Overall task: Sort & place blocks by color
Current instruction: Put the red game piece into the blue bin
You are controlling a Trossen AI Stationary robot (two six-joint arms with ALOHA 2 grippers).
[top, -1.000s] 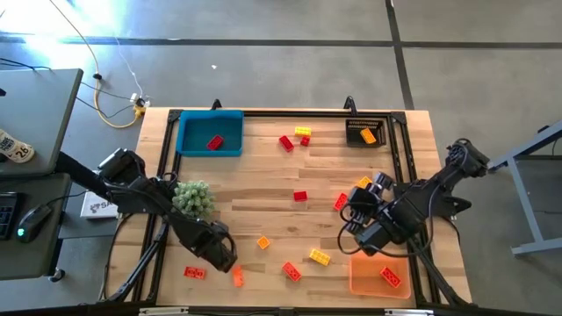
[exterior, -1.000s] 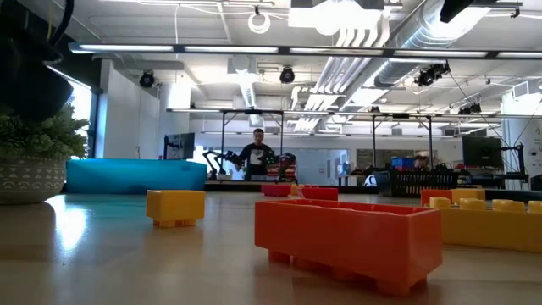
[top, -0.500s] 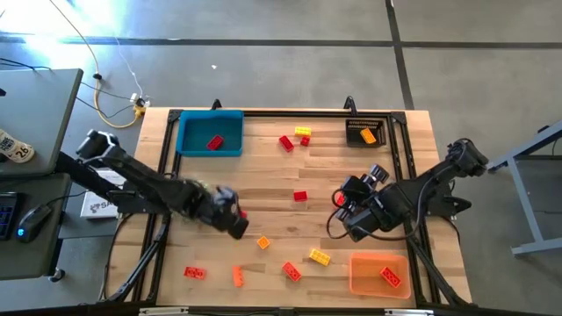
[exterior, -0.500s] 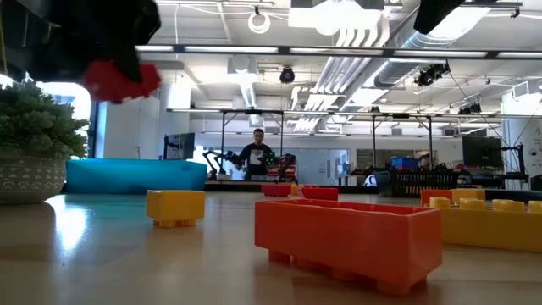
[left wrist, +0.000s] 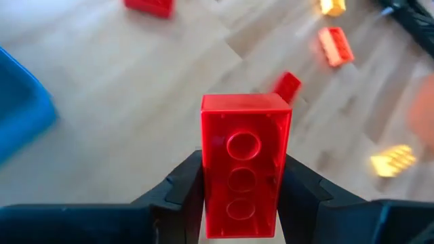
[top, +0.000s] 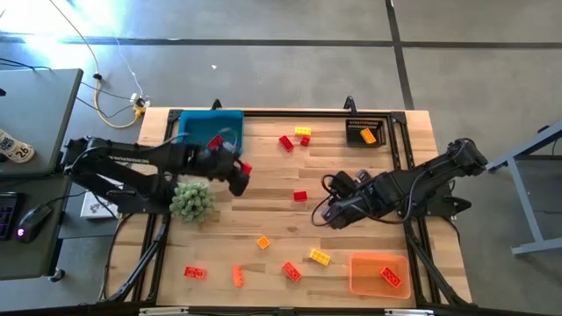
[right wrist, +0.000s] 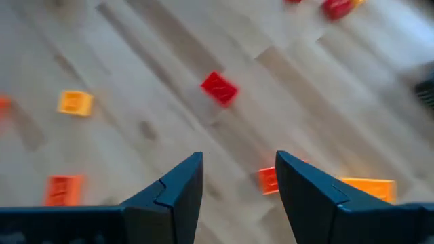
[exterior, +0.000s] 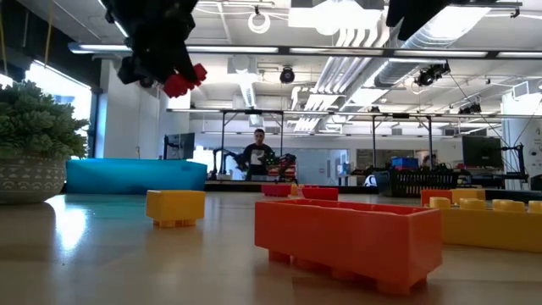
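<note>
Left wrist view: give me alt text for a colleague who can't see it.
A red block is clamped between the left gripper's two dark fingers, raised above the wooden table. Beyond lie scattered red, orange and yellow blocks, with a blue bin's corner at one edge.

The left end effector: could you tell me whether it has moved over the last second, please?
Yes. The left end effector, holding a red brick, moved from the table's near edge toward the blue bin.
</note>
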